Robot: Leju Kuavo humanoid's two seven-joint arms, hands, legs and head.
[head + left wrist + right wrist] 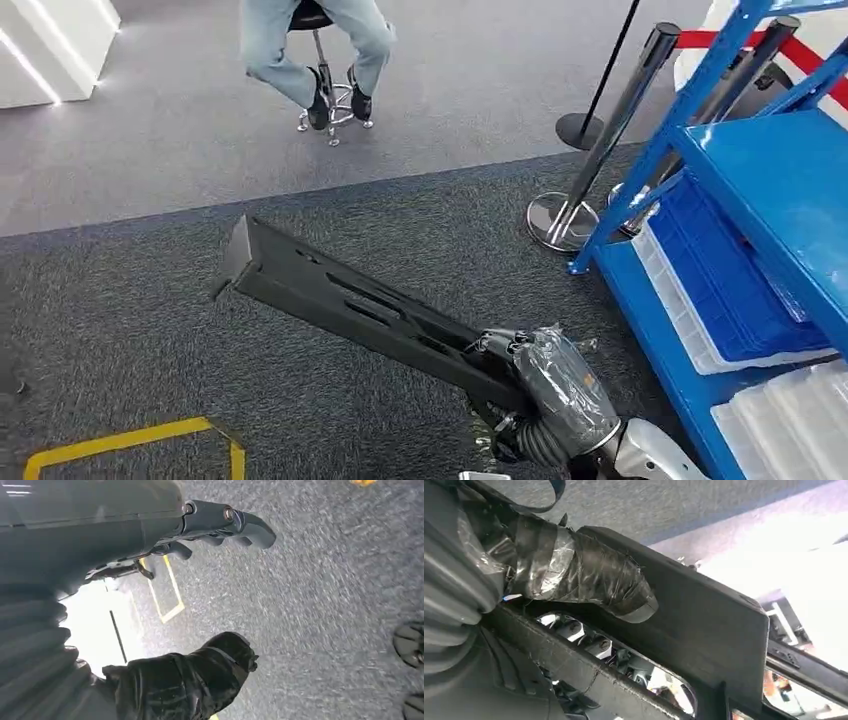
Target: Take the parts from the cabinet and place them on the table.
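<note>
my right hand point(555, 385) grips one end of a long black slotted part point(340, 300) above grey carpet (blue cabinet point(760, 190) just beside). my left hand point(210, 527) holds nothing, fingers loosely curled.

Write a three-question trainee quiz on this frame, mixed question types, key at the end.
1. True or false: the right hand grips the long black part.
2. The blue rack stands on the robot's: A) left B) right C) behind it.
3. Fill in: yellow tape marks the ____.
Key: 1 true; 2 B; 3 floor. The left hand holds nothing, its fingers apart.
</note>
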